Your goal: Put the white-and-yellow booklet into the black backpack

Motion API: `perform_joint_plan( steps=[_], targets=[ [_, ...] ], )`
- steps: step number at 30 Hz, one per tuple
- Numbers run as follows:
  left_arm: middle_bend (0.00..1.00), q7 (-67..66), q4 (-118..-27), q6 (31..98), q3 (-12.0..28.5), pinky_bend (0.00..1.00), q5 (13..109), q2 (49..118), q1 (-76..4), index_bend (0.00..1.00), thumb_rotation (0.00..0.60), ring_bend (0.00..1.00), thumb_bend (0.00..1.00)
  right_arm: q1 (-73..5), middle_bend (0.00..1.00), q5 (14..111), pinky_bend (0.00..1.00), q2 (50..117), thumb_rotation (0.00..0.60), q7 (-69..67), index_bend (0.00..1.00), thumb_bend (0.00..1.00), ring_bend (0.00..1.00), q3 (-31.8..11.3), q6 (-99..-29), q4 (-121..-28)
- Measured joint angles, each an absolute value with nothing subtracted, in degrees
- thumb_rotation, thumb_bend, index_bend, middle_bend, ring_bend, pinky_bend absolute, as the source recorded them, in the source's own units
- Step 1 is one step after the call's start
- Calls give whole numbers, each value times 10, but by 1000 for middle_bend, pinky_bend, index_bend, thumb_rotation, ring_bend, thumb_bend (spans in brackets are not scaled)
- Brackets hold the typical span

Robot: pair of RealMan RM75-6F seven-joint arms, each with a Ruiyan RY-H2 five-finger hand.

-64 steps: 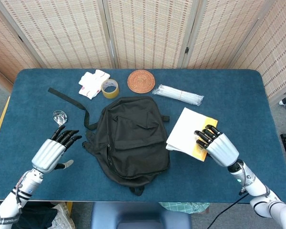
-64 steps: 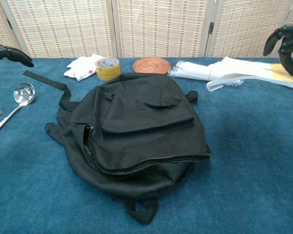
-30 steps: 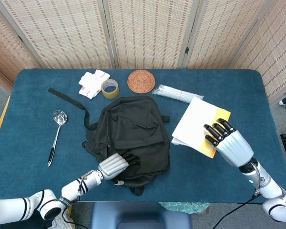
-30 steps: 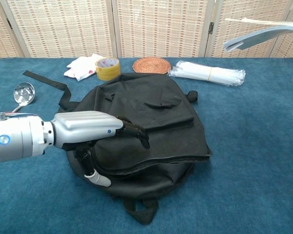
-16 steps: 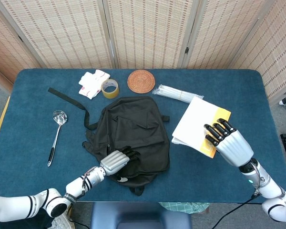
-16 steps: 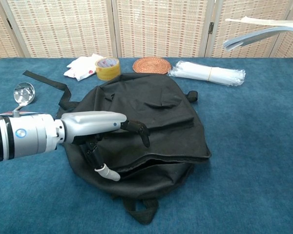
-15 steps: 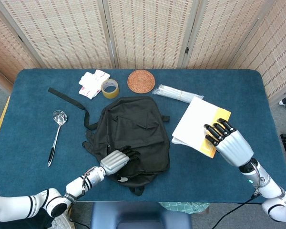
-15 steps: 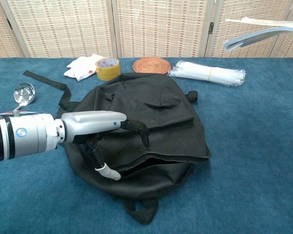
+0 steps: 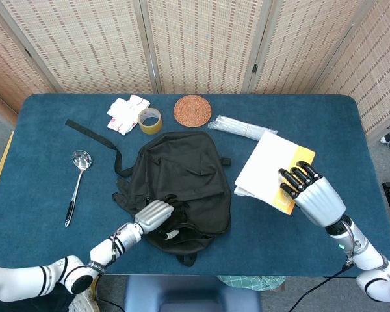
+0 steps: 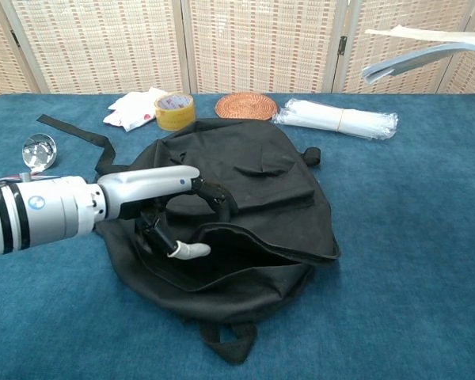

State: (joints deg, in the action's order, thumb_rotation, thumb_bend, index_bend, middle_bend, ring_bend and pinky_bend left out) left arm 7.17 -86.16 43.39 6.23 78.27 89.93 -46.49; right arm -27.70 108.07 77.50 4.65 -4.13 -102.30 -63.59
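Booklet (image 9: 268, 170), white with a yellow strip, head view: held above the right side of the surface (image 9: 45, 130) by the right hand (image 9: 310, 195), dark fingers (image 9: 292, 179) lying over its yellow edge; thumb hidden underneath. Black backpack (image 9: 182, 179) lies flat mid-surface, soft matte fabric, loose strap trailing to the left. Left hand (image 9: 155, 215) at the near-left edge of the bag, fingers on top of the flap, thumb under it, partly hidden. Surface is blue carpet-like cloth; woven beige screens behind. Also on it: metal ladle (image 9: 77, 181), tape roll (image 9: 149, 119), white cloth (image 9: 127, 113), round woven coaster (image 9: 192, 110), clear bag of white sticks (image 9: 244, 129). Chest view: booklet (image 10: 416, 49) only a thin bent sheet at top right, cut by the frame; right hand out of shot. Left hand (image 10: 170, 207) pinches the backpack (image 10: 261, 190) flap and holds it raised, dark gap of the opening visible below, interior too dark to read. Ladle (image 10: 38, 150) bowl in full view just above the forearm.
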Motion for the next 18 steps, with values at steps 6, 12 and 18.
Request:
perform_joint_plan(
  steps=[6,12,18],
  targets=[
    [336,105,-849,438,70,149,763,919,-461,620,600,327,551,-275,459,1087,401,775,600,46,761,625,494,-42,-1030,-642],
    [407,128,-836,443,90,177,723,936,-456,692,600,373,607,-271,465,1095,401,777,600,43,766,625,499,-41,-1042,-647],
    [408,138,-839,449,128,183,676,930,-454,692,600,374,620,-268,470,1114,406,779,600,27,773,628,507,-37,-1063,-665]
  ],
)
